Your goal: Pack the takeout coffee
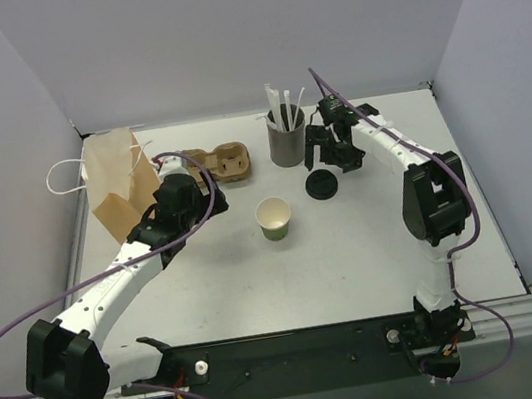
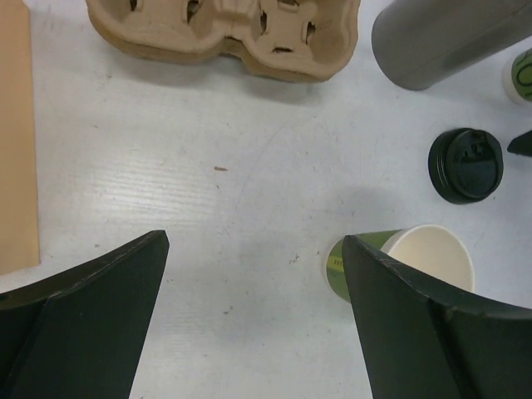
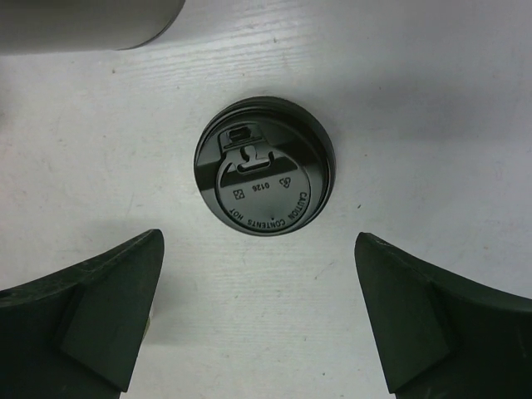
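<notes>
Toward the back right of the white table (image 1: 377,263), the black lid (image 3: 264,179) of the takeout coffee lies flat with its raised lettering and sip tab facing up. Only the lid shows here: no green cup wall is visible under it in any view. The right gripper (image 3: 258,241) hangs directly above it with its fingers spread wide. The lid sits on the table below them, touching neither, so this gripper has hold of nothing.

Just behind the lid stands the grey straw holder (image 1: 288,143), upright, with white straws (image 1: 284,110) sticking out of its top. A green cup (image 1: 274,218) with a cream inside and no lid stands upright near the middle of the table, to the front left of the lid and apart from it. At the right edge of the left wrist view a sliver of another green cup (image 2: 524,76) shows beside the straw holder; its top is cut off, so it cannot be told whether it is covered.

The left gripper (image 2: 254,241) is over bare table on the left side, its fingers also as wide as they go, gripping nothing. Ahead of it lies a pulp cup carrier (image 1: 222,161), and a brown paper bag (image 1: 117,183) stands at the back left corner, just beside the left arm.
</notes>
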Robot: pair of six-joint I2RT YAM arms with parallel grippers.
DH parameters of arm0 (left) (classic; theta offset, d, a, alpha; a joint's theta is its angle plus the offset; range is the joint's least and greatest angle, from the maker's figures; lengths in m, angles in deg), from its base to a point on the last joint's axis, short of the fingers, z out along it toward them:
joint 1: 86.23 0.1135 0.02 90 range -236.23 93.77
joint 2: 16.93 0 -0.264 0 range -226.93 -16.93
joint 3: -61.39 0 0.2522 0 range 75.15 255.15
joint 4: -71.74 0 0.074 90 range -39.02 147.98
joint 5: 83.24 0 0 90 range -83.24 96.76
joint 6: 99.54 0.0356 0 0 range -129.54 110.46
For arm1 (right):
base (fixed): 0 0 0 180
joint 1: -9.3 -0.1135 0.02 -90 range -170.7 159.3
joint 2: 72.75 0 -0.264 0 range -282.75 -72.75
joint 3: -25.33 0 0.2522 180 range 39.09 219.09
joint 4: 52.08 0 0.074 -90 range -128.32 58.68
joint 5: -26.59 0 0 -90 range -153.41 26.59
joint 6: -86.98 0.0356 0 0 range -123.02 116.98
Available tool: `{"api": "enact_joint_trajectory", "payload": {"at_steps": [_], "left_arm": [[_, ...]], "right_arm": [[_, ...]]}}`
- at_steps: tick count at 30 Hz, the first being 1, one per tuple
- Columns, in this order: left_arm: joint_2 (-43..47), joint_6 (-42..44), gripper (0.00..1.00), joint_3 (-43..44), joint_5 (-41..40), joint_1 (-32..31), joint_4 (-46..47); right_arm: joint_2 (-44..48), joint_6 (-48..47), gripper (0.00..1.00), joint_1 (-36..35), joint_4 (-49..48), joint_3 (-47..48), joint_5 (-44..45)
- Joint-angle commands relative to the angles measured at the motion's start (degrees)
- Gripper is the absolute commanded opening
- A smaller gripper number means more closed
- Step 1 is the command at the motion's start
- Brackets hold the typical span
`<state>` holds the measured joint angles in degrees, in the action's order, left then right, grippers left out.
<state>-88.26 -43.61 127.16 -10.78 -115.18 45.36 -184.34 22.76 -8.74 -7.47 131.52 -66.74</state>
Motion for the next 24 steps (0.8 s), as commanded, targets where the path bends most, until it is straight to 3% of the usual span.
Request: {"api": "enact_joint_trajectory", "payload": {"at_steps": [1, 15, 24], "left_arm": [[1.37, -0.57, 0.98, 0.9, 3.48, -0.23, -4.25], [-0.12, 0.05, 0.97, 1.6, 5.32, -0.14, -3.55], [-0.83, -0.04, 0.97, 1.34, 6.11, -0.14, -3.2]], "right_arm": [[-3.19, -3.1, 0.94, 0.29, 2.9, 4.25, 1.4], [-8.91, -4.25, 0.95, -2.26, 2.63, 4.7, 5.26], [-10.05, -3.98, 0.87, -2.96, 2.55, 4.61, 8.43]]}}
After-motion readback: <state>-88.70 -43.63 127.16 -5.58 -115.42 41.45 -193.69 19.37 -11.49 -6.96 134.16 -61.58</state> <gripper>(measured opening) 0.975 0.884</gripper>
